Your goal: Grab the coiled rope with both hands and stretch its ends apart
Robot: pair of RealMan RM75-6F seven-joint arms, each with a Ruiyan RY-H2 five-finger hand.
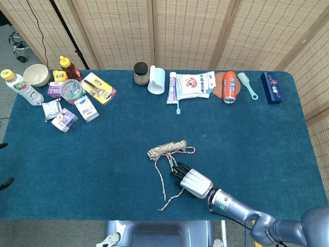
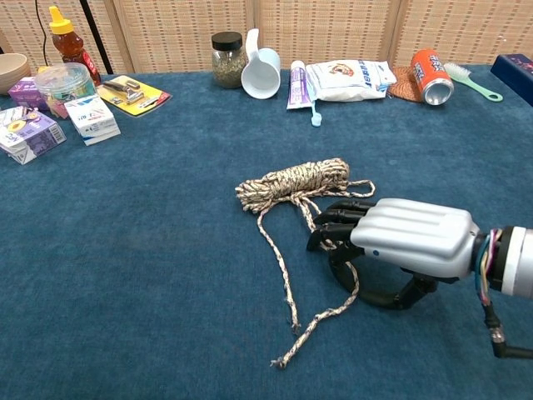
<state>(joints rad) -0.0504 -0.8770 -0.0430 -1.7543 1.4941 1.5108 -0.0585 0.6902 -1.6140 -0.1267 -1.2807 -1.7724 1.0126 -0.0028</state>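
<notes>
Risk first: a strand slipping free the moment tension comes on, since the right hand (image 2: 391, 242) seems to have only a loose tail of the coiled rope (image 2: 291, 185) under its dark fingers (image 2: 333, 227), which curl down onto the strand running beside the bundle; whether that strand is truly pinched or merely covered cannot be told from either view. Second risk: dragging the whole bundle sideways across the table (image 1: 267, 134) rather than stretching it, with the left hand only at the left edge of the head view, not anchoring the other end. Third: a snarl, given two free tails trailing toward the near edge, one ending in a frayed tip (image 2: 279, 362) that could catch under the palm. Rope lying near the middle of the near half of the table, well apart from the clutter along the far edge: a short, tight hank of speckled beige and brown braid, limp and rough in texture, likely to grip on the nap of the blue felt-like cloth. Hand shell smooth silver and rigid, fingers black and hard-looking, so little give for holding thin cord. Far edge holding a glass jar (image 2: 226, 59), a white scoop-shaped cup (image 2: 261, 72) and an orange can (image 2: 430, 77) lying on its side.
</notes>
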